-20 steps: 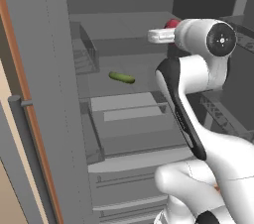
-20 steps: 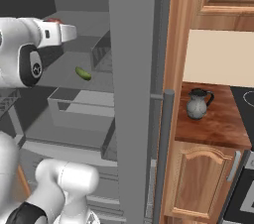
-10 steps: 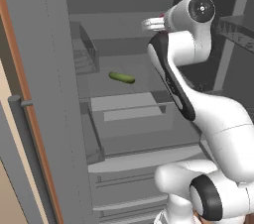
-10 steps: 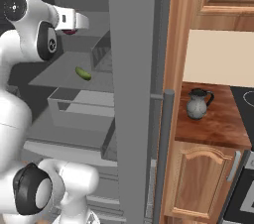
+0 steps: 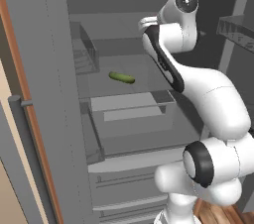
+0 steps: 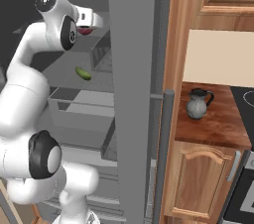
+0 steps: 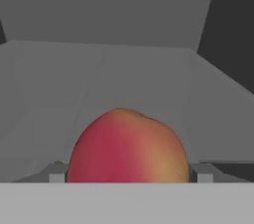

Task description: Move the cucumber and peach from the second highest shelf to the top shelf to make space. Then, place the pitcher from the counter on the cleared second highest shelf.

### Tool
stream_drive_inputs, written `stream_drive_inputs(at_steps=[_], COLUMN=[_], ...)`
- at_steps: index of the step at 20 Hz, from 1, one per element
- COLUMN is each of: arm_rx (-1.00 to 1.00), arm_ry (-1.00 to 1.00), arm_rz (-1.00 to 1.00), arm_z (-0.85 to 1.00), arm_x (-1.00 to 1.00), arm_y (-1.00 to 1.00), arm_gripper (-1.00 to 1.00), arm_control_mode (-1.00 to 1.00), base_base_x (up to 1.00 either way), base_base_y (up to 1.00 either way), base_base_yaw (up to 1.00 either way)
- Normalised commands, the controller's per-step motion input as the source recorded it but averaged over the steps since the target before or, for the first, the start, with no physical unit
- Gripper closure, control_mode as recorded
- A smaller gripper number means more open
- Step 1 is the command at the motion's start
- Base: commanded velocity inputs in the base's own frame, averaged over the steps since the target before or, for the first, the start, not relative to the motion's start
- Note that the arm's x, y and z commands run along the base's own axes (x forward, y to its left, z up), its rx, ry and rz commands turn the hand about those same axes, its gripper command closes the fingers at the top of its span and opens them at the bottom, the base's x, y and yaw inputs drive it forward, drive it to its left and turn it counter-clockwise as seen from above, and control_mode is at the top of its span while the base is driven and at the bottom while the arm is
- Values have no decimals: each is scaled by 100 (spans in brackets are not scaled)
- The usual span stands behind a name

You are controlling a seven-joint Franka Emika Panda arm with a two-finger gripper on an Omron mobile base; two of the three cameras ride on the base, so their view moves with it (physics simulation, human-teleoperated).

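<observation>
The peach (image 7: 128,146), round and smooth, red shading to yellow, sits clamped in the pincer (image 6: 93,24), held high in the fridge over the flat grey top shelf (image 7: 144,84), not yet set down. The slim dark green cucumber (image 5: 122,77) lies on the second shelf below, unmoved. The bulbous grey pitcher (image 6: 197,103) waits on the glossy wood-grain tabletop (image 6: 218,128) to the right
</observation>
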Motion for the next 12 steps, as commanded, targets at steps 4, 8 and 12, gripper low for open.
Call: stream_drive_inputs(at_steps=[4, 8, 12], arm_rx=[0, 0, 0], arm_ry=[4, 4, 5], arm_rz=[0, 0, 0], arm_z=[-22, -14, -10], arm_x=[92, 95, 97], arm_y=[-16, -21, -17], arm_gripper=[100, 100, 100], arm_control_mode=[-100, -100, -100], base_base_x=[0, 0, 0], base_base_y=[0, 0, 0], base_base_yaw=[0, 0, 0])
